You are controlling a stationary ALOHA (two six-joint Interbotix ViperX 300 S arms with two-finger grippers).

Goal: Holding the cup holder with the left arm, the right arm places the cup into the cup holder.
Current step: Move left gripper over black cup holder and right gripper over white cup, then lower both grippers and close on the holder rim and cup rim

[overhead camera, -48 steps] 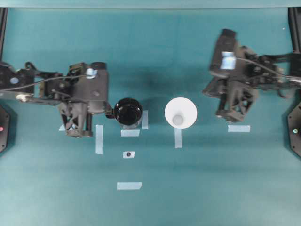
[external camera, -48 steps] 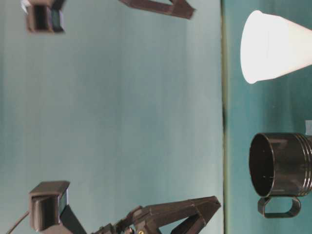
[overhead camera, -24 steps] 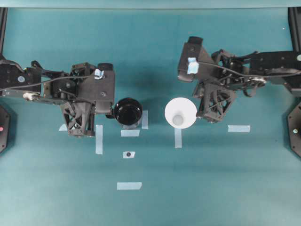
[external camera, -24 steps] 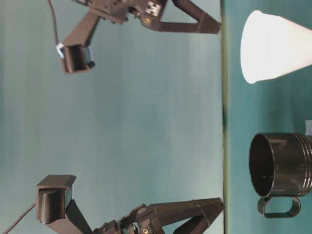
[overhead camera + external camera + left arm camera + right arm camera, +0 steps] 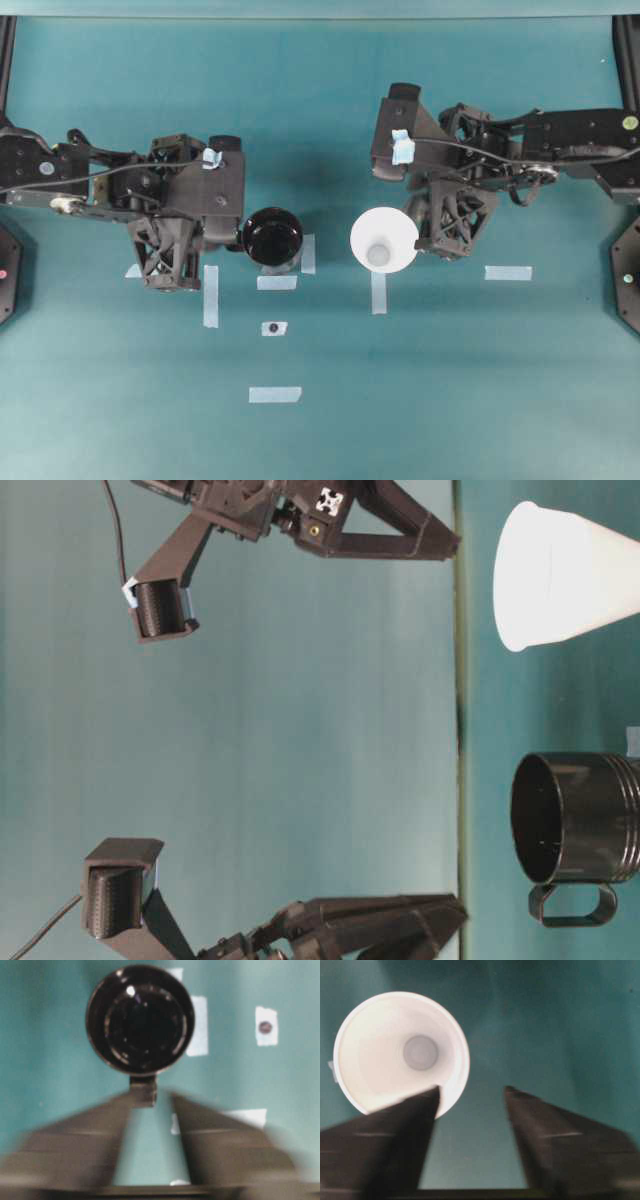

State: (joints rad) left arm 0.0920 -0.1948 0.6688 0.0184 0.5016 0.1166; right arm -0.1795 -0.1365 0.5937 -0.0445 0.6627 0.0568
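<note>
The left hand (image 5: 150,1110) shows in its wrist view as two blurred dark fingers (image 5: 85,1145) spread apart, released, with the stubby handle of the cup holder (image 5: 141,1019) reaching down into the gap between their tips; whether either finger touches the handle is lost in the blur. In the overhead view the cup holder (image 5: 272,238) stands upright on the teal desk (image 5: 450,380) just left of centre, its handle hidden under the left arm (image 5: 150,200), which comes in from the left edge where its base is cut off. The right hand (image 5: 472,1092) is likewise released, its fingers wide: the left-of-frame finger overlaps the lower rim of the cup (image 5: 402,1052), the other lies over bare desk, and contact cannot be judged. From overhead the cup (image 5: 384,240) sits upright right of centre, well apart from the holder, with the right arm (image 5: 520,160) just beside it and partly out of frame at the right edge. The table-level view is turned sideways: the cup (image 5: 565,575) at upper right and the holder (image 5: 575,825) at lower right are both cut by the right edge, and the arms appear only in part at the top and bottom. Pale tape strips (image 5: 210,295) lie around the holder.
</note>
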